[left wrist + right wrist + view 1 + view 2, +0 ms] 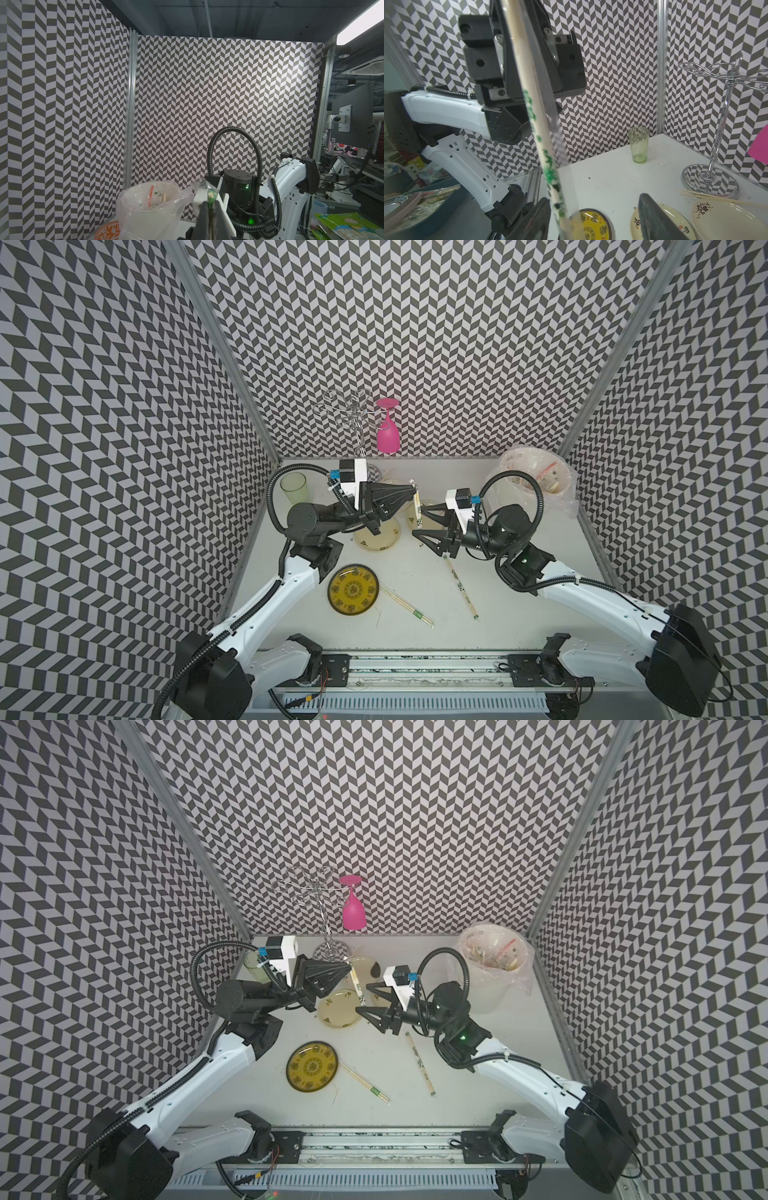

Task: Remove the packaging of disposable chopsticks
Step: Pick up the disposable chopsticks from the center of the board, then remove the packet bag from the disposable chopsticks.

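Glossy clear plastic packaging [553, 118] sheathes matt pale wooden chopsticks [521, 62]; the rack [695, 178] is shiny chrome metal.

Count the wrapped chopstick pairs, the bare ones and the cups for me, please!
Wrapped pairs: 3, the held pair, the printed pair, the green-banded pair
Bare pairs: 1
Cups: 2, the green cup, the pink cup
Total: 6

Bright and even from overhead, faint soft shadows on the worktop [407, 580]. Glaring at the ceiling light strip [360, 22] in the left wrist view, brighter in one patch on the wall [291, 72] below. Bowed toward the edges in both top views. Blurred close up along the sleeved chopsticks [529, 99] in the right wrist view
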